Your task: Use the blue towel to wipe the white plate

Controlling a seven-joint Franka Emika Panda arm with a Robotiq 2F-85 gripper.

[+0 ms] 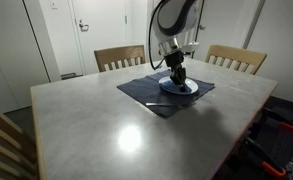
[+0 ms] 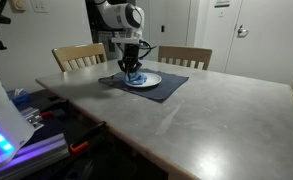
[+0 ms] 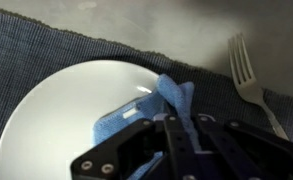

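Note:
A white plate [image 3: 56, 110] lies on a dark blue placemat [image 3: 46, 45]; it also shows in both exterior views [image 1: 184, 90] [image 2: 146, 80]. My gripper [image 3: 178, 135] is shut on the blue towel [image 3: 171, 100] and presses it down onto the plate's right part. In both exterior views the gripper [image 1: 176, 76] [image 2: 132, 72] is tilted over the plate, with the towel bunched under the fingers. Most of the towel is hidden by the gripper body in the wrist view.
A silver fork [image 3: 254, 85] lies on the placemat right beside the plate; it also shows in an exterior view [image 1: 158, 103]. The grey table [image 1: 116, 130] has two wooden chairs [image 1: 119, 57] [image 1: 236, 58] behind it. Equipment stands near the table's edge [image 2: 6, 130].

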